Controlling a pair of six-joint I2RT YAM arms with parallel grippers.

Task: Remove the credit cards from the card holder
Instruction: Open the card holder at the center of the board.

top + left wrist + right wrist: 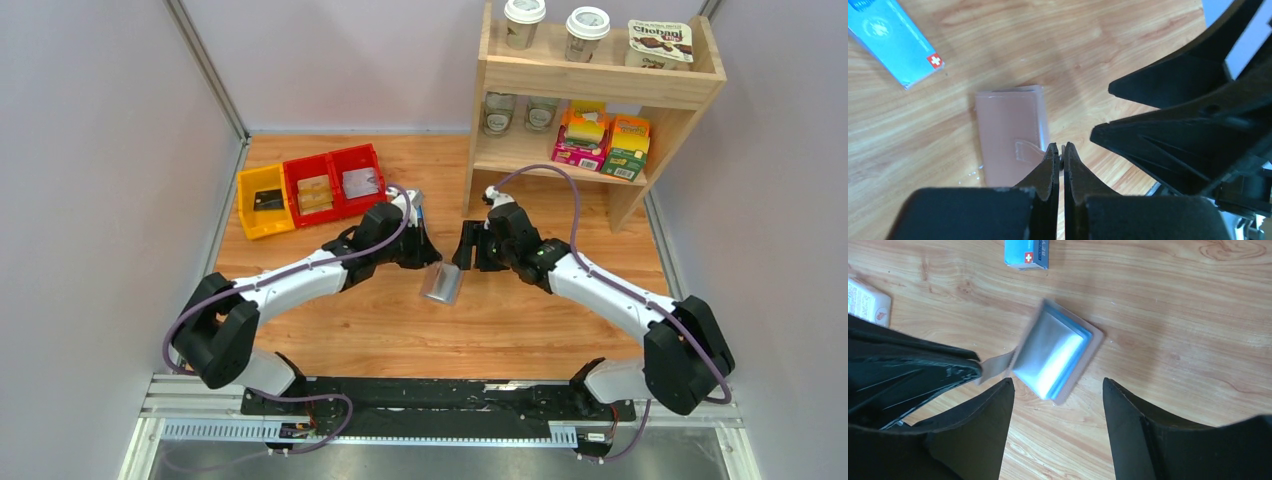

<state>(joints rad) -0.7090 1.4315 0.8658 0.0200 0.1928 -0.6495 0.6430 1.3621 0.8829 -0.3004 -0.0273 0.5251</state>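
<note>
The card holder (pixel 443 283) lies on the table between the two grippers. In the right wrist view its top flap (pixel 1055 357) is tilted up and shows the pale blue lining. My left gripper (pixel 1060 147) is shut on the end of the holder's snap tab (pixel 997 363) and holds the flap raised. The left wrist view shows the flap's tan outside (pixel 1008 130). My right gripper (pixel 1056 385) is open and empty, hovering just to the right of the holder (pixel 466 250). No credit cards show; the slots face away or are washed out by glare.
A long blue box (pixel 1026 252) lies beyond the holder and also shows in the left wrist view (pixel 893 40). A pink-and-white packet (pixel 865 302) lies to one side. Red and yellow bins (pixel 310 185) stand at the back left. A wooden shelf (pixel 590 90) stands at the back right.
</note>
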